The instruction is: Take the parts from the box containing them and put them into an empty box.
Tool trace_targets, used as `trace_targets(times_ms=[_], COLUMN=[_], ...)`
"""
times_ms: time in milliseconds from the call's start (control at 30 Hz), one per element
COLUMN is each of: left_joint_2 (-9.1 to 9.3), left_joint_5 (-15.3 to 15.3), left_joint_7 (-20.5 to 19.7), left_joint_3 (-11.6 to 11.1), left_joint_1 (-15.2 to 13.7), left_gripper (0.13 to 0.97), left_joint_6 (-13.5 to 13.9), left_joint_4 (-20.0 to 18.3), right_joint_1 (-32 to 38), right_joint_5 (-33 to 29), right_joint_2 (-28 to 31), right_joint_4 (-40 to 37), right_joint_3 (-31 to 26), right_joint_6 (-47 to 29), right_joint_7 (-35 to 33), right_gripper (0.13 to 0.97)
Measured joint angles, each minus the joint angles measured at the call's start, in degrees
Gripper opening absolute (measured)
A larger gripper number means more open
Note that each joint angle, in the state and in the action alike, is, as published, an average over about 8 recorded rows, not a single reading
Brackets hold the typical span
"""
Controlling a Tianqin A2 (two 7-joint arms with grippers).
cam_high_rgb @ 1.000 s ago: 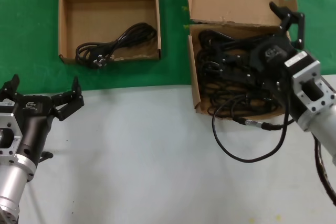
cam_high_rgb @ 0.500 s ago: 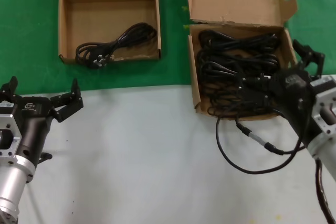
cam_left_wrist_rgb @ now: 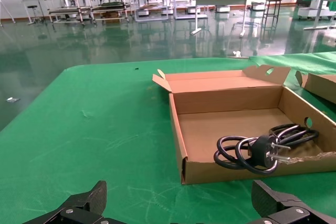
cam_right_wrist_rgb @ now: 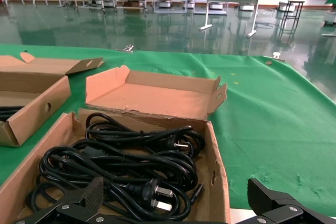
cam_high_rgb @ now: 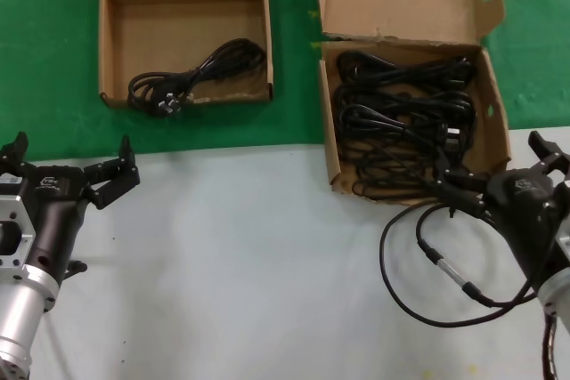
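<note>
Right gripper (cam_high_rgb: 504, 177) spread and empty just short of the full box (cam_high_rgb: 492, 95), left gripper (cam_high_rgb: 69, 165) spread too, parked near the other box (cam_high_rgb: 111, 51); one cord (cam_high_rgb: 191, 77) across, pile of cords (cam_high_rgb: 401, 122) left

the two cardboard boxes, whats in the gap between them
Only bare green cloth lies between the box with one cord and the full box, as the head view shows.

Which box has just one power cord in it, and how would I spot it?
Look at the green cloth behind the grey tabletop. Two cardboard boxes sit there; it is the left box, holding a single cord, whereas its neighbour is packed with black cords.
</note>
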Motion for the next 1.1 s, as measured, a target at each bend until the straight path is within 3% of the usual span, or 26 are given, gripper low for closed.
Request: trace_targets(times_ms=[1100], left_joint_2=[0.00], left_joint_5=[0.0], left_joint_7=[0.0], left_joint_3=[0.0], left_joint_1=[0.0], left_gripper=[0.966], left_joint_6=[0.0], left_joint_4=[0.0], right_joint_1=[-0.4], right_joint_5=[0.4], right_joint_2=[-0.1], right_joint_4=[-0.1], right_joint_3=[0.2], right_joint_6=[0.3], right_joint_7=[0.2], right_gripper=[0.966])
